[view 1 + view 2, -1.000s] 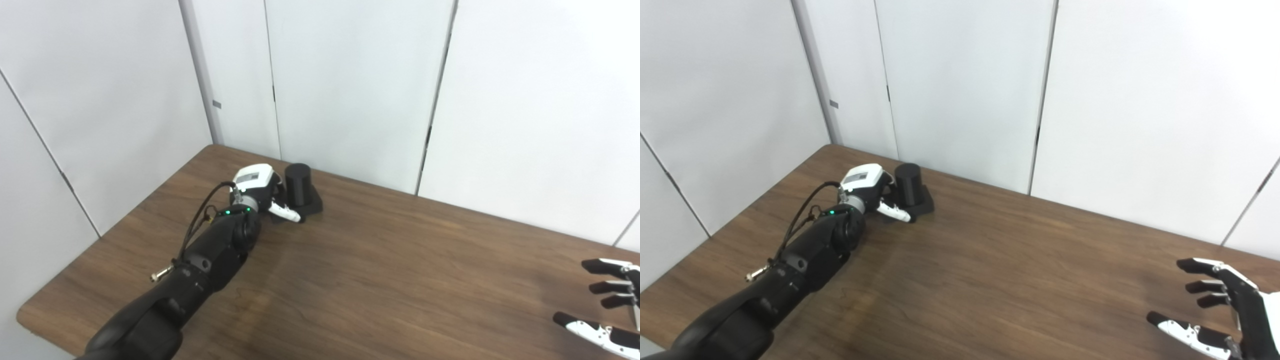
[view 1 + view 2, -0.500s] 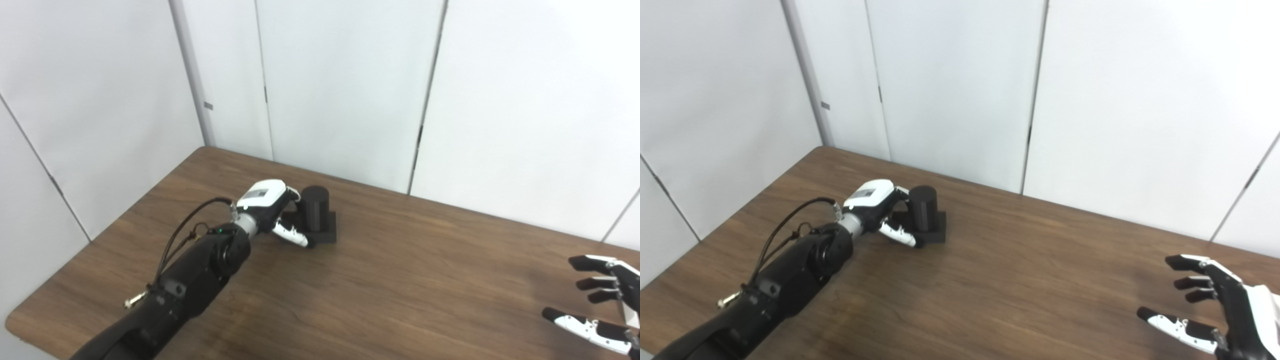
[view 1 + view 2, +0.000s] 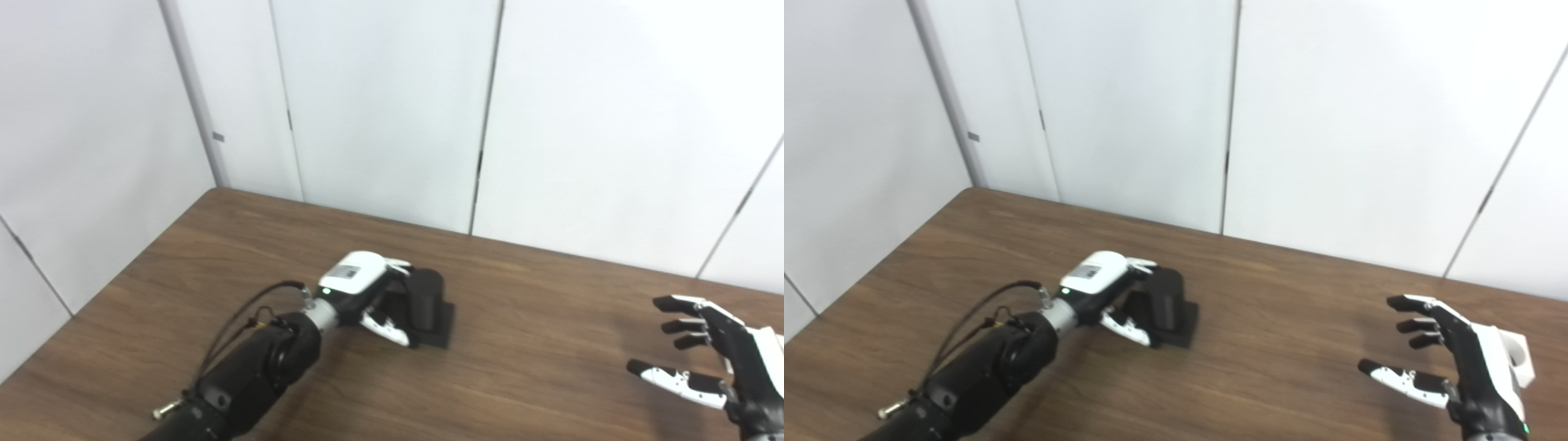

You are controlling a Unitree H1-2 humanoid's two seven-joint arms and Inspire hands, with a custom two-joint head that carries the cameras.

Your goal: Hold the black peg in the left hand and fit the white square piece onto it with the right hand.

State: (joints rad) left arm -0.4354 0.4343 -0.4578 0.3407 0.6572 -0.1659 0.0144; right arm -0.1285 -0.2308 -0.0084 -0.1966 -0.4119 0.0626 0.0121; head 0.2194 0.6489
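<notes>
Dragged nearer, black peg sits in left hand's grip; right hand splayed, holding nothing

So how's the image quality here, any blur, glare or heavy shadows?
Left eye view: soft, even light; the peg is too dark to show detail; a faint shadow lies on the table by the right robot hand. Right eye view: slightly soft overall; mild sheen on the wood.
</notes>
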